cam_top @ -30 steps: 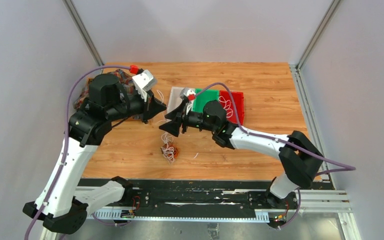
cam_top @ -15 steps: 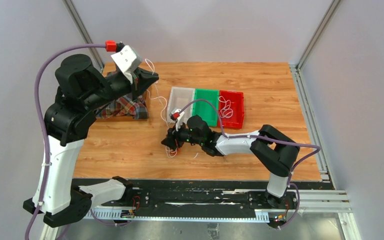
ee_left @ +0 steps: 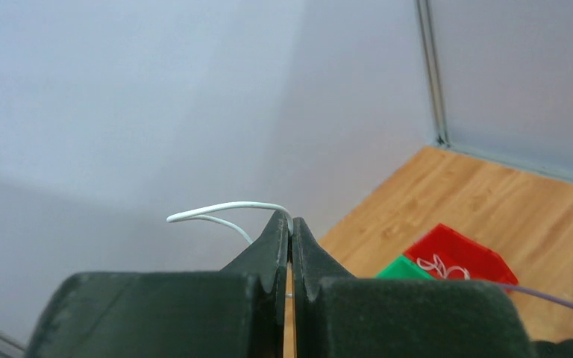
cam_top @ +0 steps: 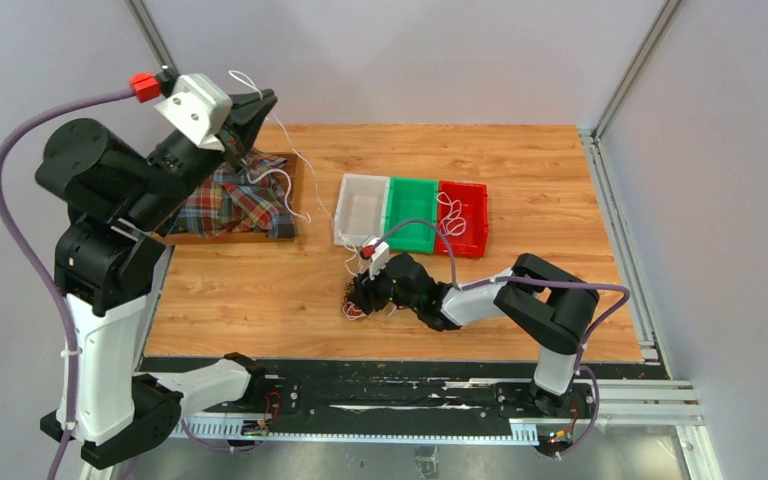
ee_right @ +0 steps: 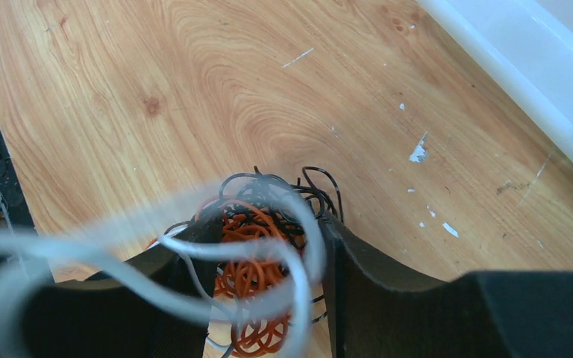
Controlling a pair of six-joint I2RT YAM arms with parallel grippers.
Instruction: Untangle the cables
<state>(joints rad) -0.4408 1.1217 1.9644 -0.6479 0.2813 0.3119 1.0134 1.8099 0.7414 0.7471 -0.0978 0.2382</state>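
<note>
Fingers (ee_left: 268, 257) of the left gripper (cam_top: 257, 103) are shut on a white cable (ee_left: 224, 206), high at ten o'clock. At six o'clock the tangle (ee_right: 250, 276) is straddled by the half-parted right gripper (ee_right: 268, 224), grip unconfirmed. Extraction is judged current; firm pinning is needed.

Bins (cam_top: 412, 181) near, beyond cables (cam_top: 353, 309)

One thin white cable (ee_left: 231, 203) is up in the air. Its top end is pinched in the left fingers (ee_left: 272, 250), and a short bit curves out past them. The rest hangs down to curly loops by the right gripper. A small ball (ee_right: 252, 257) of orange, black and white cables sits on the table (cam_top: 260, 290), between the right fingers (ee_right: 358, 276). More white loops (cam_top: 450, 212) lie in the red bin (cam_top: 476, 222).
</note>
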